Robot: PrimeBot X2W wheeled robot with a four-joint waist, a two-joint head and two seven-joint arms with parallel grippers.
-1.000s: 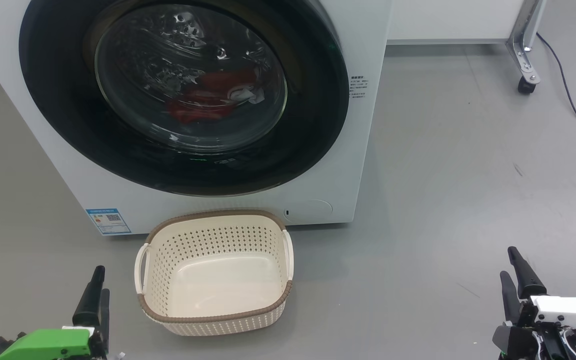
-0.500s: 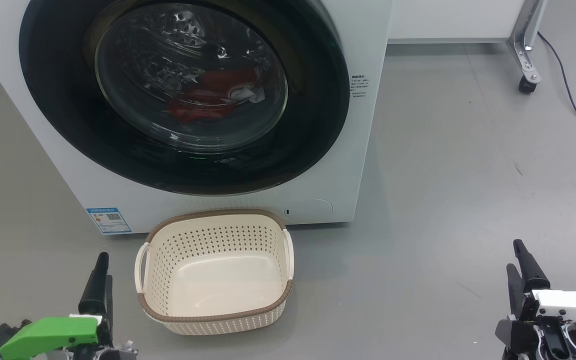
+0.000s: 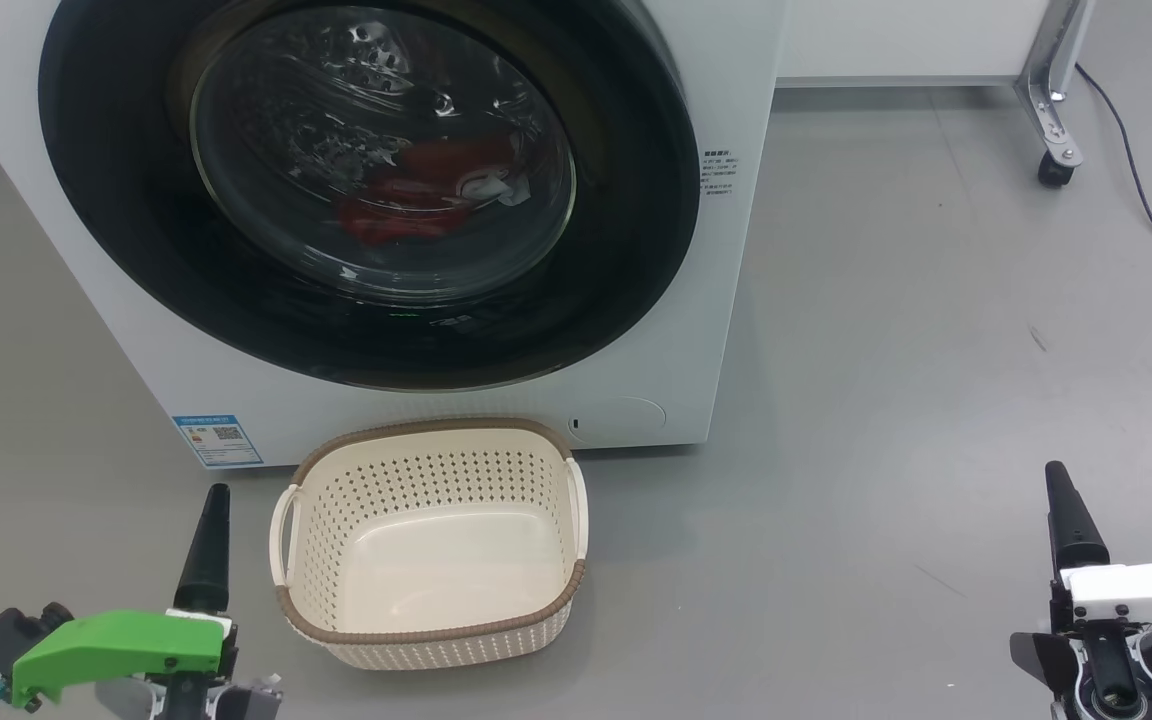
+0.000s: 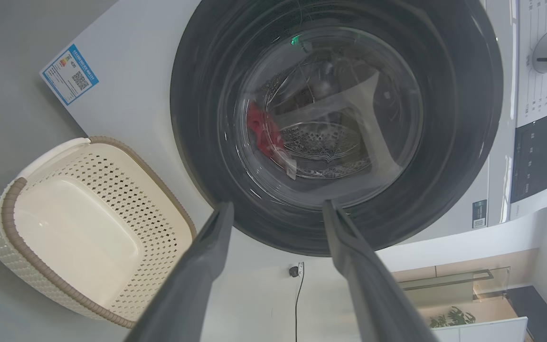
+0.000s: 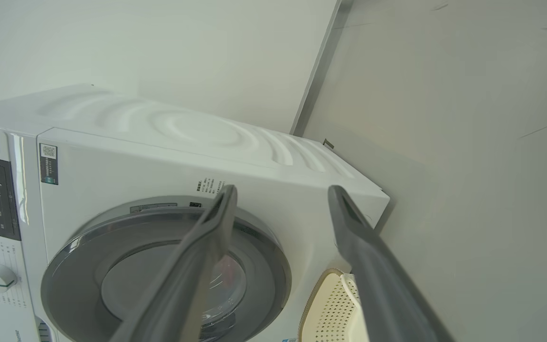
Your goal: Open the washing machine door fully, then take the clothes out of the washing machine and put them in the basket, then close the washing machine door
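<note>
No step is complete. The washing machine door [image 3: 136, 250] appears shut on the washing machine [image 3: 731, 300], with the red clothes [image 3: 416, 195] inside behind its glass. The basket [image 3: 426, 632] stands empty on the floor, just before the machine's lower front edge. The left gripper [image 4: 276, 209] and right gripper [image 5: 283, 192] have their fingers apart, hold nothing, and are short of the door.

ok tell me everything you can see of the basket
The basket is small, cream plastic and rounded-rectangular, with perforated sides, a smooth solid bottom, a brown woven-look rim and a pale loop handle at each end. It stands upright and empty on the grey floor, just in front of the washing machine and below the washing machine door. Only the floor visibly touches it; whether its back rim meets the machine's front cannot be told.
</note>
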